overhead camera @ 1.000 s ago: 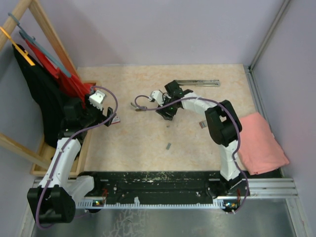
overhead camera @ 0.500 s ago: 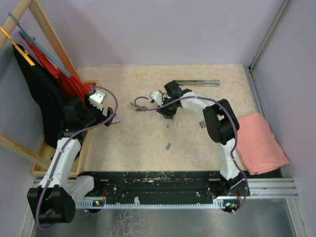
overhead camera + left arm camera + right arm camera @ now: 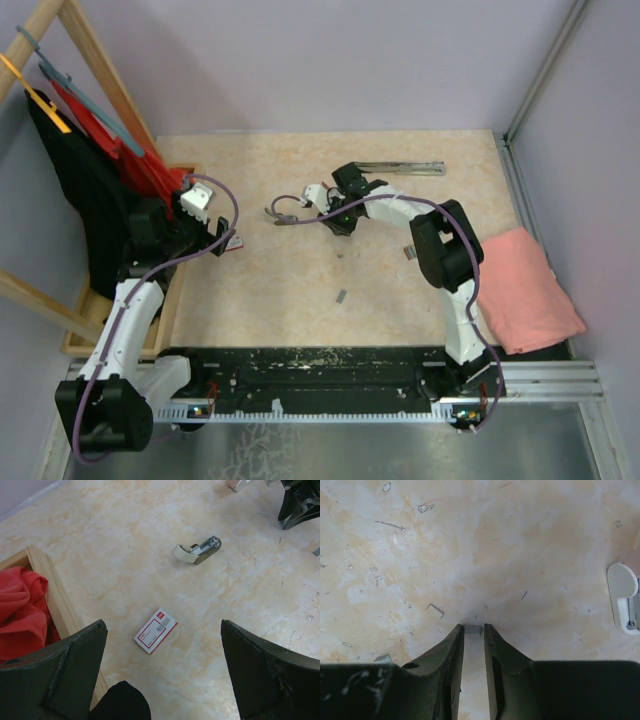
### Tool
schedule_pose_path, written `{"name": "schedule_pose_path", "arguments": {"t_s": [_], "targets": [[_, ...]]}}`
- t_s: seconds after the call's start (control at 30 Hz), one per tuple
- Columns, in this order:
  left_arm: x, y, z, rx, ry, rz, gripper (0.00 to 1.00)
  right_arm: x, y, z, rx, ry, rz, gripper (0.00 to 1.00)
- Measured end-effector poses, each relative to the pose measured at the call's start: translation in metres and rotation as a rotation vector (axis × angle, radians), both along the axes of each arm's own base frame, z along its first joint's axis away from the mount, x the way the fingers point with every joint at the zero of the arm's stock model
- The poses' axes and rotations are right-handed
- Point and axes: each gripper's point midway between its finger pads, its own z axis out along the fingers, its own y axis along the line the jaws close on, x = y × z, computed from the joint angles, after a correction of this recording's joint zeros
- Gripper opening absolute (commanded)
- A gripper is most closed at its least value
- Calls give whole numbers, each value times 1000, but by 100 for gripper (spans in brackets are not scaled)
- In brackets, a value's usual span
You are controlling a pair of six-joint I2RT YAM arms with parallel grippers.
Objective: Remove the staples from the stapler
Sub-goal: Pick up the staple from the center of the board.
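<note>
**Right jaws narrowed around a staple strip near the stapler**

The right gripper (image 3: 474,626) is down on the mottled beige worktop (image 3: 270,300), near the middle of the overhead view. Its jaws stand narrow, with a small pale-grey metal strip of staples (image 3: 473,628) between the tips. I cannot tell whether the tips already pinch the strip or only flank it.

To do this pick well, I judge the tips should stay low against the worktop so the thin strip cannot skate out or flip. They should meet the strip squarely and squeeze gently, since a strip may break apart. The lift should go straight up before any sideways move.

The left gripper (image 3: 163,623) hangs at the left of the overhead view, jaws wide and empty. Just beneath it lies a small red-and-white cardboard staple box (image 3: 155,630). The small cream-and-grey mini stapler (image 3: 197,551) lies on its side just left of the right gripper in the overhead view. Two more short grey strips (image 3: 341,296) (image 3: 409,252) lie lower on the worktop.

- **Strip:** the right fingers cover most of it, and the arm hides it from overhead.
- **White plastic piece:** this piece (image 3: 622,597) is cut off by the right edge of the right wrist view, so I cannot tell what it is.
- **Stapler channel:** it is too small to tell whether any staples remain inside.
</note>
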Motion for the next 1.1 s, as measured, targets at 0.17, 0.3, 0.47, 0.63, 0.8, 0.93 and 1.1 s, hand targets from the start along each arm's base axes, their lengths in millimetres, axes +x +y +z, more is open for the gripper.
{"name": "schedule_pose_path", "arguments": {"t_s": [0.17,0.3,0.47,0.63,0.8,0.93,1.1], "targets": [[0,0,0,0,0,-1,99,2,1,0,3,-9,-2,19],[0,0,0,0,0,-1,99,5,2,1,7,-22,-4,19],[0,0,0,-1,0,-1,99,6,3,1,14,-30,-9,17],[0,0,0,-1,0,-1,99,6,2,1,21,-35,-22,15],[0,0,0,-1,0,-2,99,4,1,1,23,-30,-33,15],[0,0,0,-2,0,-2,99,5,0,5,27,-31,-49,15],[0,0,0,-3,0,-2,99,9,-3,24,55,-51,-93,15]]}}
